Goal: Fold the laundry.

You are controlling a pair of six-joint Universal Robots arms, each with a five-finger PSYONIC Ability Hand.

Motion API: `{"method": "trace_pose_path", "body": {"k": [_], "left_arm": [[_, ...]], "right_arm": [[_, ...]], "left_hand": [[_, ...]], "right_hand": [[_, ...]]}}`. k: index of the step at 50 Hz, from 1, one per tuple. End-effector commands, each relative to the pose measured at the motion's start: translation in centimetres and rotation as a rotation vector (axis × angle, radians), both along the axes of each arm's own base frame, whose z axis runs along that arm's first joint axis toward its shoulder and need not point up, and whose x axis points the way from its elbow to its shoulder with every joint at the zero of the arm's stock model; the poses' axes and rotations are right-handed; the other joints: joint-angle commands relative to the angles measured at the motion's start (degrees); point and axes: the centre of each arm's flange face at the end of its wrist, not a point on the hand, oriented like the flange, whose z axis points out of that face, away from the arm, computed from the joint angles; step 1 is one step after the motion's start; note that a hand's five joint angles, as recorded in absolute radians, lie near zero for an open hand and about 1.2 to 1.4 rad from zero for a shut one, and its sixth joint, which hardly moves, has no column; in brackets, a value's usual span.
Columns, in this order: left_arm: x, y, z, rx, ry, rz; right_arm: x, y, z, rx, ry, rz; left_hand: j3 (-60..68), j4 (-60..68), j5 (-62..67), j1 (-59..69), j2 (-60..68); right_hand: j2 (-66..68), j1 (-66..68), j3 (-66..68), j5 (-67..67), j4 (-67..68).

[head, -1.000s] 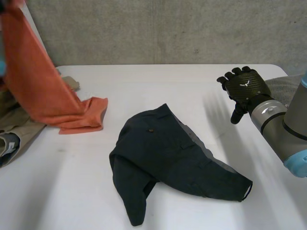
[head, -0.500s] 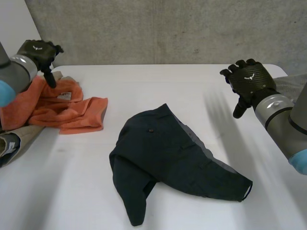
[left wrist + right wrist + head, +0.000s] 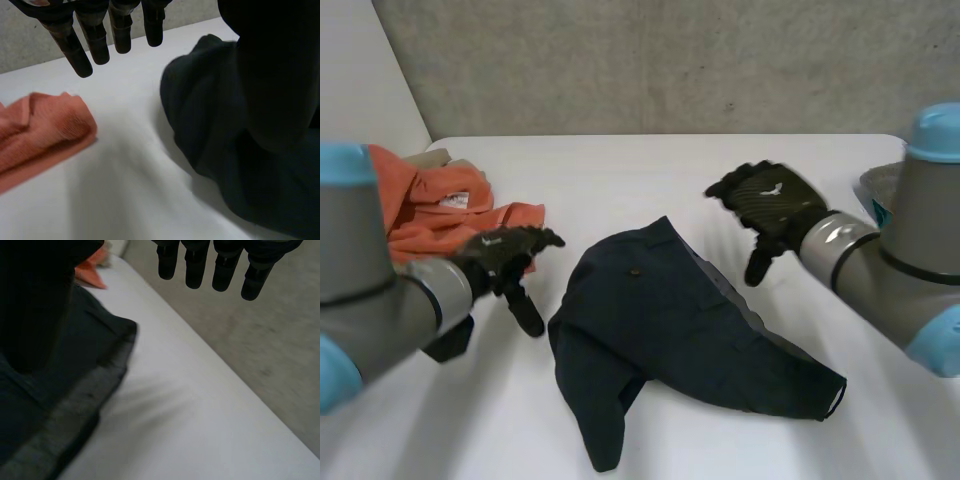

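One dark garment (image 3: 670, 335) lies crumpled in the middle of the white tabletop (image 3: 650, 170), neither hand touching it; its cloth is smooth and matte, with stitched seams, one small button (image 3: 635, 271) and a paler grey band along its far edge (image 3: 75, 415); one narrow end points toward the robot, another tapers off to the right. The left hand (image 3: 505, 255) is over bare tabletop just beside the garment's left edge, its fingers (image 3: 100, 35) straight and slightly spread, holding nothing; the right hand (image 3: 770, 200) is over the garment's far right edge, fingers (image 3: 200, 265) straight and apart, thumb pointing down, also empty. One orange cloth (image 3: 440, 210), soft with a fine ribbed weave (image 3: 45, 130), lies bunched at the left, apart from the garment; a beige cloth (image 3: 428, 158) shows behind it. A rough grey concrete wall (image 3: 670, 60) backs the tabletop.
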Motion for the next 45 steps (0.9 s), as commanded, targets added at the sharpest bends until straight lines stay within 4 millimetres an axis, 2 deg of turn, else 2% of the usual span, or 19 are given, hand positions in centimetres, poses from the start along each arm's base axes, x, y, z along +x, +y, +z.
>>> {"method": "trace_pose_path", "body": {"k": [1, 6, 9, 12, 13, 16, 17, 20, 24, 25, 28, 29, 32, 33, 36, 38, 40, 43, 45], "left_arm": [[-0.9, 1.2, -3.0, -0.006, 0.001, 0.005], [-1.8, 1.6, -4.8, 0.036, -0.031, -0.019], [-2.3, 1.2, -5.1, 0.019, -0.034, -0.012], [-2.8, 0.8, -4.9, -0.01, -0.026, -0.019], [-3.3, 0.6, -4.9, -0.023, -0.021, -0.029], [-3.9, 0.6, -4.8, -0.036, -0.018, -0.042], [-4.5, 0.6, -4.7, -0.049, -0.016, -0.056], [-5.2, 0.2, -3.9, -0.089, -0.006, -0.068], [-6.4, -1.8, -0.3, -0.238, 0.024, -0.07], [-6.8, -3.0, 2.1, -0.331, 0.045, -0.064], [-7.6, -4.5, 6.8, -0.495, 0.102, -0.054], [-8.1, -5.3, 10.1, -0.608, 0.15, -0.046], [-8.6, -5.8, 14.7, -0.746, 0.225, -0.042], [-8.9, -5.6, 17.1, -0.819, 0.271, -0.04], [-9.4, -5.0, 19.8, -0.882, 0.329, -0.046], [-9.8, -4.3, 19.9, -0.863, 0.337, -0.056], [-10.1, -3.9, 18.6, -0.807, 0.309, -0.062], [-10.1, -3.3, 14.9, -0.679, 0.231, -0.065], [-10.1, -3.0, 11.9, -0.603, 0.174, -0.074]], "right_arm": [[3.5, 0.4, -2.6, 0.027, 0.026, 0.119], [5.6, 0.2, -5.6, 0.066, 0.055, 0.148], [6.0, 0.1, -6.8, 0.083, 0.068, 0.142], [6.4, -0.2, -8.1, 0.095, 0.076, 0.13], [6.5, -0.4, -8.5, 0.102, 0.074, 0.125], [6.6, -0.9, -8.4, 0.094, 0.054, 0.112], [6.7, -1.5, -7.8, 0.078, 0.031, 0.1], [6.4, -2.4, -6.5, 0.054, -0.022, 0.076], [5.5, -4.1, -2.2, -0.046, -0.155, 0.024], [5.1, -5.0, -0.2, -0.111, -0.22, 0.008], [5.0, -6.2, 2.7, -0.231, -0.322, -0.004], [5.0, -6.7, 4.7, -0.325, -0.395, -0.007], [4.9, -7.5, 7.4, -0.465, -0.487, -0.023], [4.8, -7.7, 8.8, -0.547, -0.536, -0.034], [4.5, -7.8, 10.8, -0.652, -0.593, -0.05], [4.1, -7.7, 10.8, -0.653, -0.592, -0.07], [3.7, -7.8, 10.3, -0.631, -0.572, -0.081], [2.9, -7.6, 7.9, -0.519, -0.497, -0.093], [2.3, -7.3, 5.1, -0.4, -0.423, -0.095]], "left_hand": [[-2.0, -1.3, -3.1, -0.8, -1.6], [-2.0, -1.3, -3.1, -0.8, -1.6], [-1.7, -1.0, -2.8, -0.5, -1.3], [10.6, 11.3, 9.5, 11.8, 11.0], [23.6, 24.3, 22.6, 24.8, 24.1], [44.9, 45.5, 43.8, 46.1, 45.3], [66.1, 66.8, 65.0, 67.3, 66.5], [68.0, 68.7, 66.9, 69.2, 68.4], [68.0, 68.7, 66.9, 69.2, 68.4], [68.0, 68.7, 66.9, 69.2, 68.4], [68.0, 68.7, 66.9, 69.2, 68.4], [68.0, 68.7, 66.9, 69.2, 68.4], [68.0, 68.7, 66.9, 69.2, 68.4], [68.0, 68.7, 66.9, 69.2, 68.4], [68.0, 68.7, 66.9, 69.2, 68.4], [68.0, 68.7, 66.9, 69.2, 68.4], [68.0, 68.7, 66.9, 69.2, 68.4], [68.0, 68.7, 66.9, 69.2, 68.4], [68.0, 68.7, 66.9, 69.2, 68.4]], "right_hand": [[-1.9, -2.6, -1.9, -2.4, -2.2], [-1.9, -2.6, -1.9, -2.4, -2.2], [-1.9, -2.6, -1.9, -2.4, -2.2], [4.8, 4.1, 4.7, 4.3, 4.5], [14.4, 13.6, 14.3, 13.8, 14.1], [41.9, 41.2, 41.8, 41.3, 41.6], [67.9, 67.2, 67.8, 67.3, 67.6], [68.1, 67.4, 68.1, 67.6, 67.8], [68.1, 67.4, 68.1, 67.6, 67.8], [68.1, 67.4, 68.1, 67.6, 67.8], [68.1, 67.4, 68.1, 67.6, 67.8], [68.1, 67.4, 68.1, 67.6, 67.8], [68.1, 67.4, 68.1, 67.6, 67.8], [68.1, 67.4, 68.1, 67.6, 67.8], [68.1, 67.4, 68.1, 67.6, 67.8], [68.1, 67.4, 68.1, 67.6, 67.8], [68.1, 67.4, 68.1, 67.6, 67.8], [68.1, 67.4, 68.1, 67.6, 67.8], [68.1, 67.4, 68.1, 67.6, 67.8]]}}
